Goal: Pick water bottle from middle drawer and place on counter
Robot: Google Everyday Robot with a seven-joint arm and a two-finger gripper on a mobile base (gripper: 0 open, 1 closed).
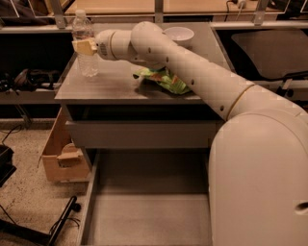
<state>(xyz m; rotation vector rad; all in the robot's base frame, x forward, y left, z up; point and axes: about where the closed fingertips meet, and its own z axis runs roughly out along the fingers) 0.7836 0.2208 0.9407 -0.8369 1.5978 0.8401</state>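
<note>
— What sits closest?

— The middle drawer [144, 216], pulled out low in the view, beside the robot's white body [260, 182]. To its left a cardboard box [62, 161] stands on the floor. Just above the drawer is a closed drawer front [139, 134].

— And the water bottle?

— It is up on the table [110, 86], near the front-left corner. The water bottle [89, 65] stands upright with its long axis vertical, its white cap [80, 13] pointing straight up and its base down on the grey top.

— Where is the gripper?

— The gripper [83, 46] is at the end of the arm [192, 72], which reaches from the right across the table. It meets the bottle side-on at about mid-height, below the neck. A tan finger [86, 46] lies across the front of the bottle's body, so the gripper is pinching the bottle, with the bottle's lower half showing beneath it.

— Anything farther back?

— A crumpled green bag [166, 79] lies mid-table under the arm, well apart from the bottle. A white bowl [179, 34] sits near the table's rear edge, and light wooden tabletops [115, 6] lie beyond that.
</note>
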